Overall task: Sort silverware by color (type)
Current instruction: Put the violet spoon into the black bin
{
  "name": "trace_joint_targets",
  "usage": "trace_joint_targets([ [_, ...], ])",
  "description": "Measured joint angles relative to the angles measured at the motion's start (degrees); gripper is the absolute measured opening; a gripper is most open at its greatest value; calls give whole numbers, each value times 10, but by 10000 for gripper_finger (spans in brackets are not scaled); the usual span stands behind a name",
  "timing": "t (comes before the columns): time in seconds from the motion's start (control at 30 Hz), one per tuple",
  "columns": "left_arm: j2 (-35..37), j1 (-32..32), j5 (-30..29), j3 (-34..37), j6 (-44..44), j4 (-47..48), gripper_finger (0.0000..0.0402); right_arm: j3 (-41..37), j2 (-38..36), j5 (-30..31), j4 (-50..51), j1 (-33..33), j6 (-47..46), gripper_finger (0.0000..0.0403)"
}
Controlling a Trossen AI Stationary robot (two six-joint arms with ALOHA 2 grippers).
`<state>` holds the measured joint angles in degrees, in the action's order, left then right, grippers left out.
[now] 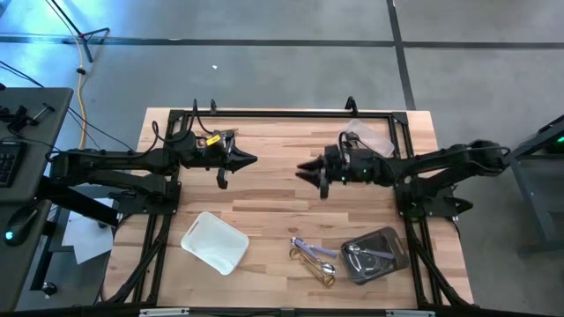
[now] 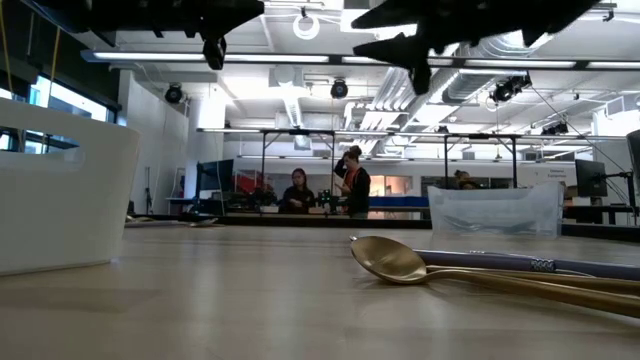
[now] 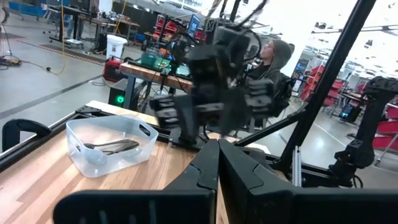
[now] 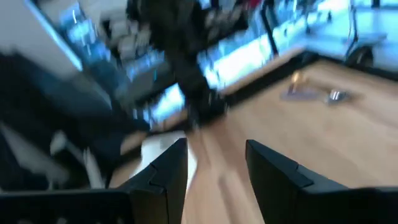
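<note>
- Over the back half of the table (image 1: pixel 273 207), left gripper (image 1: pixel 251 161) hovering in the air, fingers pressed tight together, nothing in them.
- Facing it from the other side, right gripper (image 1: pixel 300 168), also up off the wood, fingers spread apart with a clear gap, holding nothing. Tips of the two pointing at each other, close but not touching.
- Near the front edge, loose silverware (image 1: pixel 314 257) lying flat on the wood: a gold spoon (image 2: pixel 395 261) plus a silver piece with a bluish handle (image 2: pixel 520 263) right alongside, looks like touching or overlapping. Exact count hard to tell from above.
- Just right of that pile, a grey tray (image 1: pixel 377 255) with a couple of shiny pieces inside, one spoon bowl visible.
- Left of the pile, a white bin (image 1: pixel 214 242) sitting at an angle, can't see anything in it.
- At the back right corner, a clear tray (image 1: pixel 370 138) half tucked under the right arm; from the left wrist view, dark utensils (image 3: pixel 112 147) lying flat inside it.
- Around the table, a black frame (image 1: pixel 282 114) running along the edges.
- Way back in the room, a few people (image 2: pixel 325 188) at a bench, well away from the arms.
</note>
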<state>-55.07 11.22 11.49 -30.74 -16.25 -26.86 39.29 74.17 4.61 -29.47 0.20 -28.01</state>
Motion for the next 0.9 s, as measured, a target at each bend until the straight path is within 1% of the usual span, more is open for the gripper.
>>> trace_joint_targets([
  [0.07, 0, 0, 0, 0, 0, 0, 0, 2, 9, -11, -28, -17, 7, 147],
  [0.23, 0, 0, -2, 0, 15, 0, 0, 55, 24, -68, 10, -32, 93, 147],
  [0.37, 0, 0, -5, 0, 15, -2, 0, 88, 27, -69, 82, -40, 139, 147],
  [0.53, 0, 0, -7, 0, 29, -1, 0, 98, 27, -67, 82, -47, 156, 137],
  [0.63, 0, 0, -8, 0, 33, -1, 0, 98, 27, -70, 83, -48, 156, 114],
  [0.7, 0, 0, -8, 0, 33, -1, 0, 98, 27, -79, 83, -48, 161, 88],
  [0.83, 0, 0, -8, 0, 34, -1, 0, 98, 27, -94, 83, -48, 165, 19],
  [0.9, 0, 0, -8, 0, 34, -1, 0, 98, 27, -94, 83, -48, 165, 7],
])
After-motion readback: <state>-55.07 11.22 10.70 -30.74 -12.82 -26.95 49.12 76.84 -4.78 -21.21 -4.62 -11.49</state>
